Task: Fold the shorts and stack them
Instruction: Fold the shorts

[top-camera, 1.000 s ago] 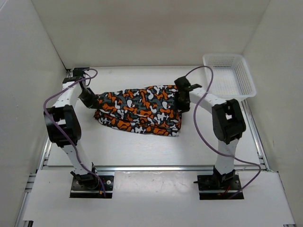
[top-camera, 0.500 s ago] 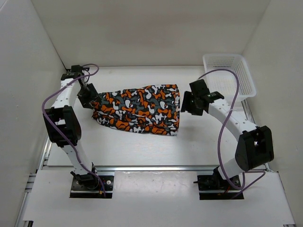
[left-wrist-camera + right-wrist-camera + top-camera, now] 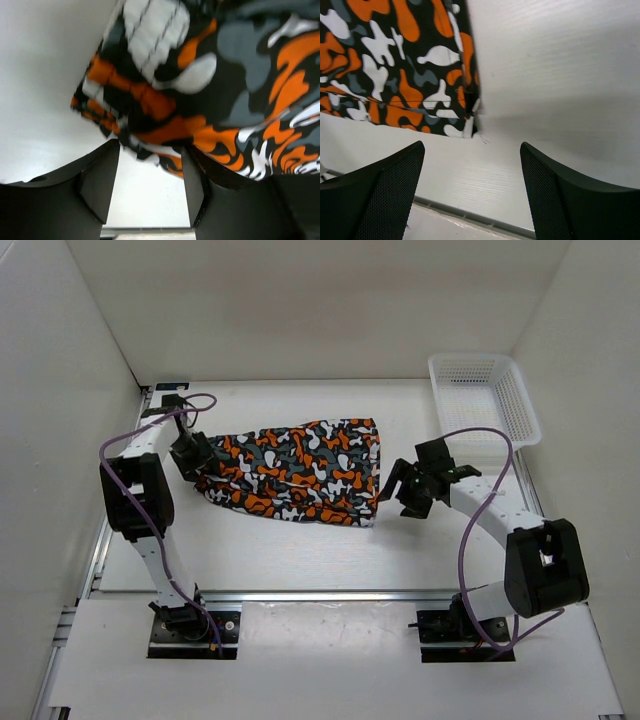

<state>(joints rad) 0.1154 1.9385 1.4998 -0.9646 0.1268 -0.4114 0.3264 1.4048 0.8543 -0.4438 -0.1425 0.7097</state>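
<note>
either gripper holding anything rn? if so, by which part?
Nothing is held. The left gripper is open at the left edge of the shorts, with fabric and table showing between its fingers. The right gripper is open, clear of the right edge.

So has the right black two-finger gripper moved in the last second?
Yes. The right gripper has come off the edge of the orange camouflage fabric shorts and drawn back, farther from the white plastic mesh basket.

The left arm (image 3: pixel 168 570) and right arm (image 3: pixel 481 503) are alike: slim white links joined by bulky black motor housings (image 3: pixel 545 565), with a purple cable (image 3: pixel 478 429) looping along each. The left gripper (image 3: pixel 149 149) has smooth matte-black fingers (image 3: pixel 97 185). The right gripper (image 3: pixel 471 146) has finely meshed black pads (image 3: pixel 385 195).
</note>
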